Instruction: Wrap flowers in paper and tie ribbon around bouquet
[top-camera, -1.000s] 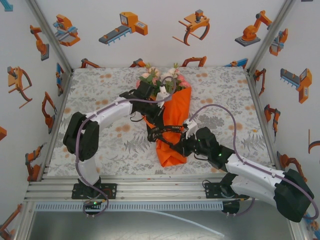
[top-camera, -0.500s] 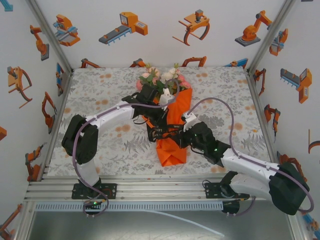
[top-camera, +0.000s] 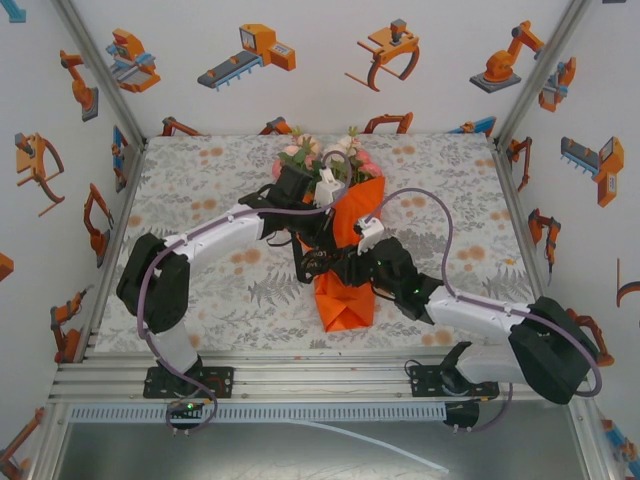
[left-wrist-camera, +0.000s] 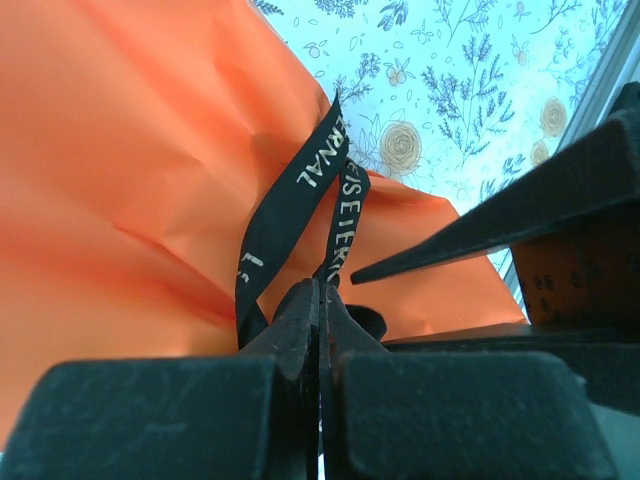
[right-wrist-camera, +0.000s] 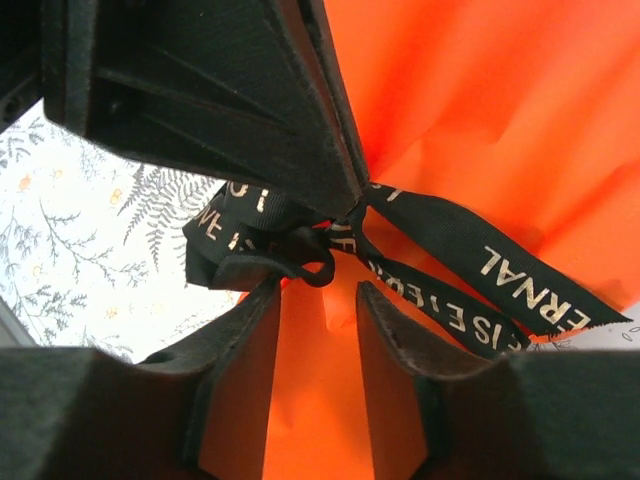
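The left end effector is fully closed, its 2 fingertips pinched together on the black ribbon. From the pinch, 2 lettered lengths rise across the orange paper. Facing it, almost tip to tip, the right end effector stands partly open with nothing between its fingers. Bare orange shows through the gap, and a small bunched loop of ribbon sits just past its fingertips, where the left fingertips come to a point. 2 flat tails trail off to one side of that bunch, lying on the paper. Both end effectors meet over the middle of the bouquet, which lies near the centre of the desk. Its flowers point toward the far edge and the folded foot of the cone points toward the near edge. The wrapping looks done, so the step in hand appears to be the tie, with a knot or bow half formed at the cone's waist. The next move probably calls for the right end effector to close on the loop or a tail beside the bunch. It would then draw away from the left one, firmly enough to cinch the ribbon without creasing the paper or dragging the cone across the desk.
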